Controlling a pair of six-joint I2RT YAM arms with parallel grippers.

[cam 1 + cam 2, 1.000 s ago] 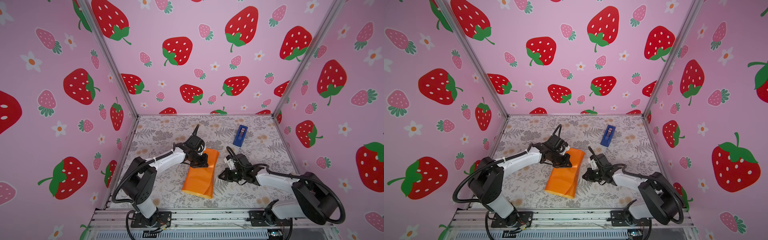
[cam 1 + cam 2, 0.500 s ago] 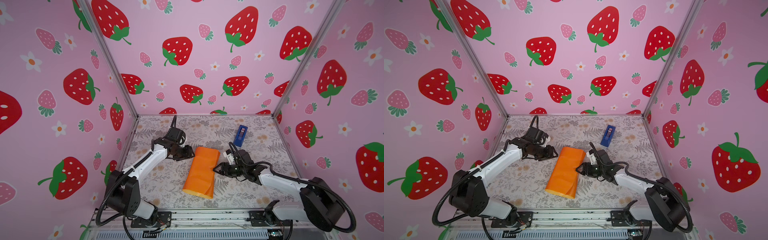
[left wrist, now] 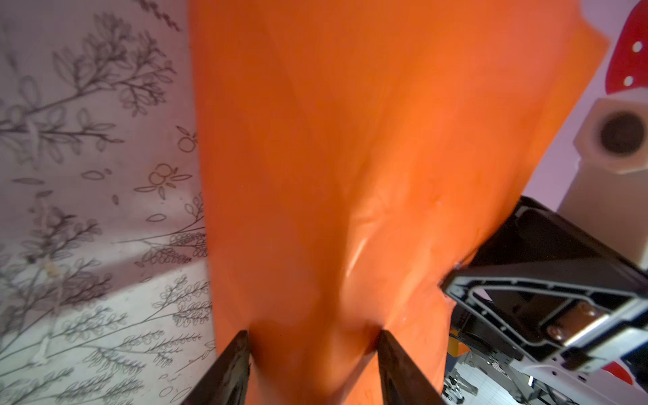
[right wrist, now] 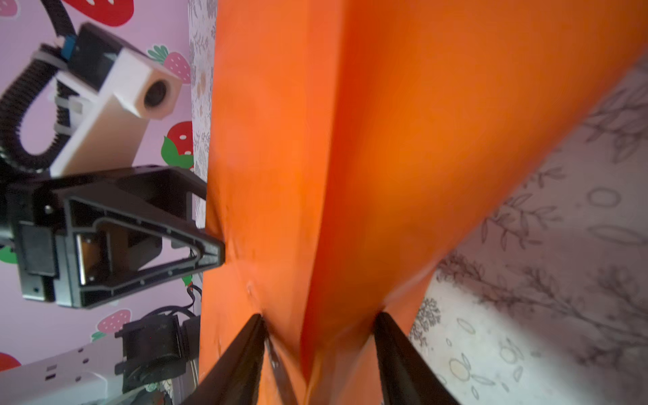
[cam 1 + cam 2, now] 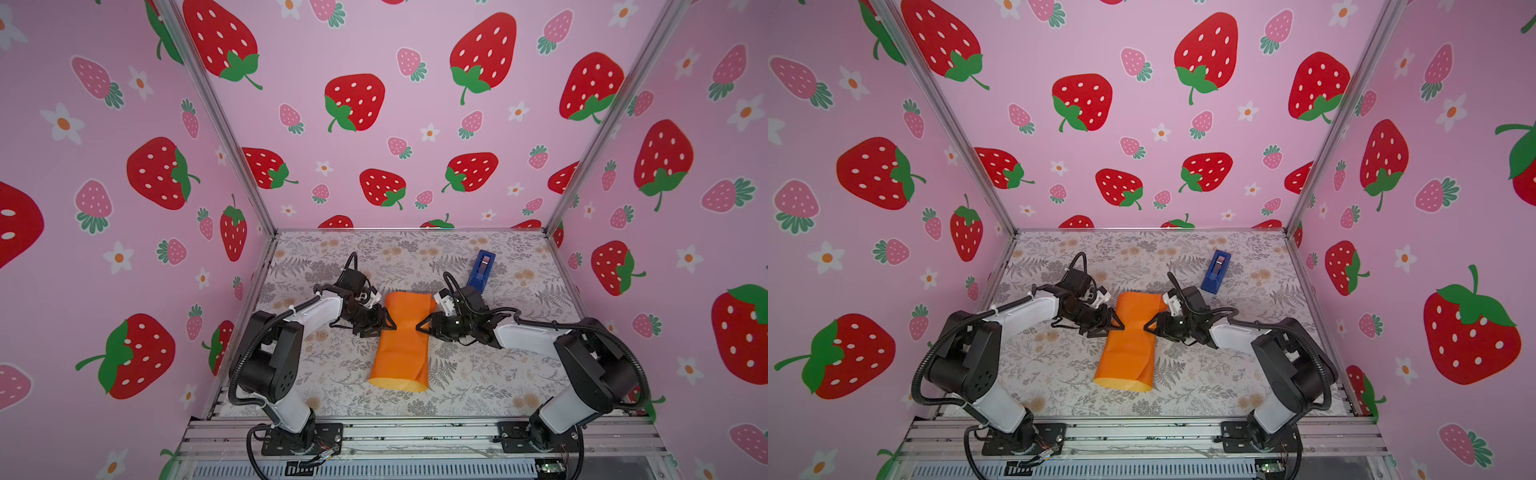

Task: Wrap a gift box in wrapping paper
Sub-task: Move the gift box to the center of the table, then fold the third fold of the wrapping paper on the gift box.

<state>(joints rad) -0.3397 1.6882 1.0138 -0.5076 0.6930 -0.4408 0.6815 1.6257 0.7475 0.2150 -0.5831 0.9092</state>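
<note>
The wrapping paper lies mid-table, folded over into a glossy orange tube with its open end toward the front. No gift box is in sight. My left gripper comes in from the left and my right gripper from the right, squeezing the tube into a waist. In the left wrist view the left gripper has paper bulging between its jaws, both tips denting it. The right gripper grips the paper the same way.
A blue tape dispenser stands at the back right, just behind the right wrist. The grey floral covering spreads around the tube. Pink strawberry walls close in the left, back and right; a metal rail runs along the front.
Both grippers opened and drew back from the paper, the left one well to the left, then came in again on opposite sides of the tube. The tube now lies straighter.
</note>
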